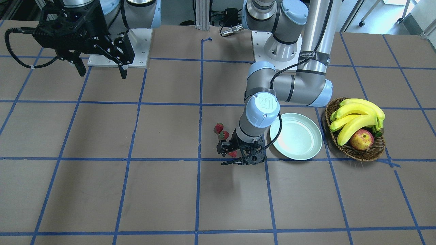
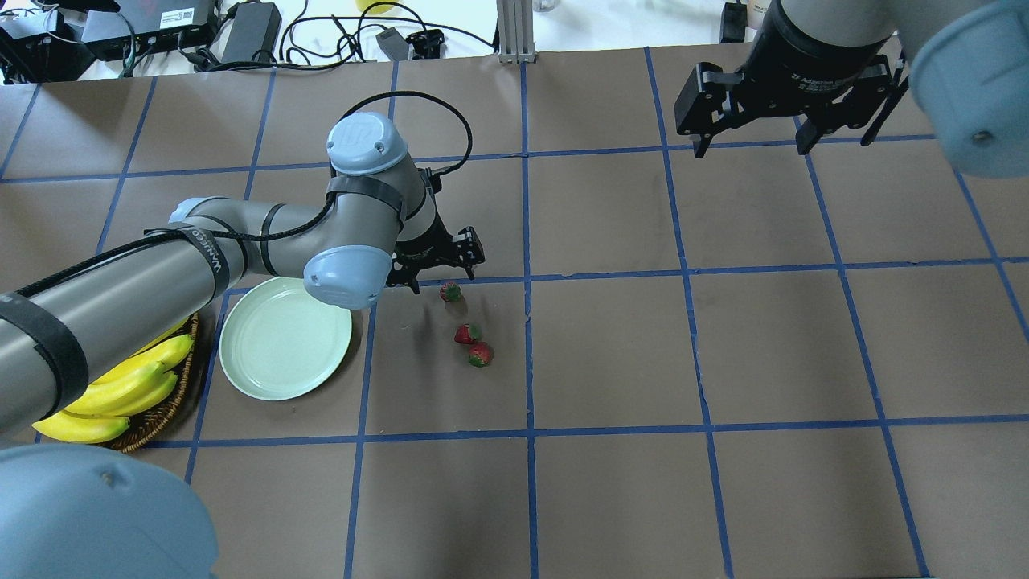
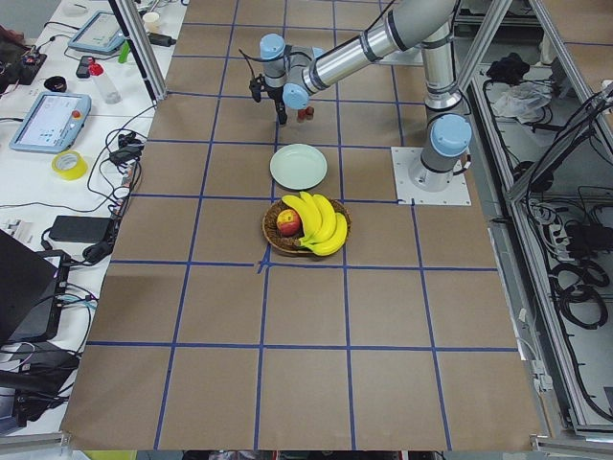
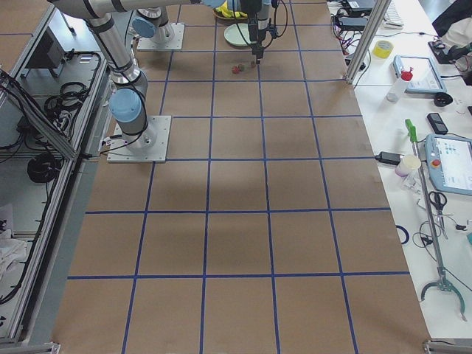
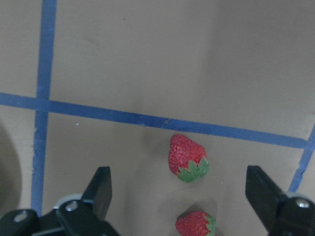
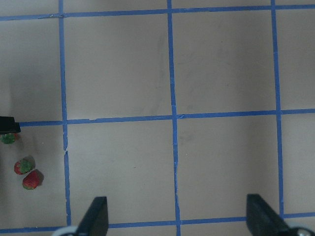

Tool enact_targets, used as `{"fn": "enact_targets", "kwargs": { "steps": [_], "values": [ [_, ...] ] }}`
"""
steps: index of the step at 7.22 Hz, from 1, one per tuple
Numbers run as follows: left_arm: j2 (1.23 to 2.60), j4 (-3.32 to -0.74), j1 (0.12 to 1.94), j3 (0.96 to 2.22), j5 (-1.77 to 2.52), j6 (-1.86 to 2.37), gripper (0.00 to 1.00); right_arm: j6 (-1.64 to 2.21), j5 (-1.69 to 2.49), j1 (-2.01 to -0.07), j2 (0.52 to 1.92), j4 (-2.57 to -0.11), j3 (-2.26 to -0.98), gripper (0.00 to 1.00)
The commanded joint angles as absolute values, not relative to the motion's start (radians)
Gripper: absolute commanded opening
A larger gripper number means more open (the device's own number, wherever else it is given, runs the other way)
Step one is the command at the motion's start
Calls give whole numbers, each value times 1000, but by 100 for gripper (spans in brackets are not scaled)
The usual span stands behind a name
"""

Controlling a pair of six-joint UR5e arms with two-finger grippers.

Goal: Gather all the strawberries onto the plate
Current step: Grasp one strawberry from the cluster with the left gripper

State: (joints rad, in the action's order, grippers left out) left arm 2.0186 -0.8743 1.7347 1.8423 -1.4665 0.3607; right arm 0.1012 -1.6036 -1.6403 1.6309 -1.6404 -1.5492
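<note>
I'm hovering my left gripper [image 2: 442,272], jaws released, over the far strawberry [image 5: 187,157] right of the plate [image 2: 285,338]; my right gripper [image 2: 752,149] is hanging released, well apart.

Wicker basket [image 1: 361,155] at 3 o'clock on the brown table [image 1: 163,190] — holding a bunch of yellow bananas [image 1: 356,115], with a red-yellow apple [image 1: 361,139] at its 6 o'clock. Blue tape grid [image 1: 136,158] across the tabletop.

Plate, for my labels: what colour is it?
The plate is pale mint green; overhead exterior shows it best.
</note>
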Motion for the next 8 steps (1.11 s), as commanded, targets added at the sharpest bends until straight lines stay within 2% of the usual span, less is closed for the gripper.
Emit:
{"fn": "enact_targets", "kwargs": {
  "steps": [1, 3, 6, 8],
  "values": [
    [2034, -865, 1736, 1841, -1463, 357, 47, 101, -1603, -1640, 1632, -1640, -1549, 100],
    [2034, -870, 1736, 1841, -1457, 354, 0, 104, -1601, -1641, 1638, -1640, -1549, 100],
    [2001, -876, 1736, 1809, -1448, 338, 0, 101, -1598, -1641, 1663, -1614, -1551, 100],
    [1950, -1031, 1700, 1697, -1571, 181, 0, 104, -1595, -1643, 1663, -1614, -1551, 100]
  ]
}}
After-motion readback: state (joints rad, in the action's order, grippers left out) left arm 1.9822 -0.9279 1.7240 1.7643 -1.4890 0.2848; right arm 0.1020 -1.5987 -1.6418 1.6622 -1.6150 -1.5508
